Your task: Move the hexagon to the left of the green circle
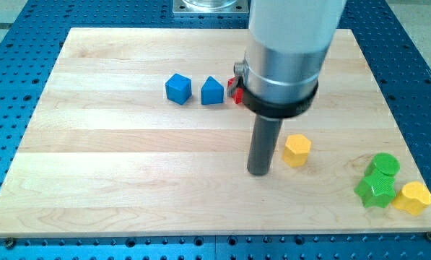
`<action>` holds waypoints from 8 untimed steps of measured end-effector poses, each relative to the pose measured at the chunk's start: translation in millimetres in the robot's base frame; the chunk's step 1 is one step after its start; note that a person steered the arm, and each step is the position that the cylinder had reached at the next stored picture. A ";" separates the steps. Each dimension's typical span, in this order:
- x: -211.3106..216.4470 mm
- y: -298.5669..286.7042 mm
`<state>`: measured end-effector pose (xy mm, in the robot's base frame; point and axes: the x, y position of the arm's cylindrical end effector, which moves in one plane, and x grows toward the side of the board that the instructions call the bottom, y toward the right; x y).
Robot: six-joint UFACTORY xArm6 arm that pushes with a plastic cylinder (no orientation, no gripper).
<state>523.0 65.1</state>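
A pale wooden board [128,144] on a blue perforated bench carries scattered blocks, with my tip [258,173] down on the wood.

My tip, a bare rod grasping nothing, stands just left of the yellow hexagon [297,150]. The green circle [384,165] lies well right, touching a green star [376,190] beside another yellow block [412,197]. Two blue blocks [178,88] [212,91] and a half-hidden red block [237,89] sit toward the top.

Arm housing [294,22]: wide cylinder, pale grey-white, smooth, cut off by the view's top.
Middle section [284,68]: brushed silver metal, light reflections on its curve.
Collar [279,102]: black ring around the base of the silver section.
Rod [262,144]: straight, dark grey, far narrower than the housing.
My tip [258,173]: flat dark end, same width as the rod.
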 end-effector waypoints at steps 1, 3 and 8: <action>-22.1 7.1; -1.6 96.1; -44.6 -64.6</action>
<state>478.4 0.6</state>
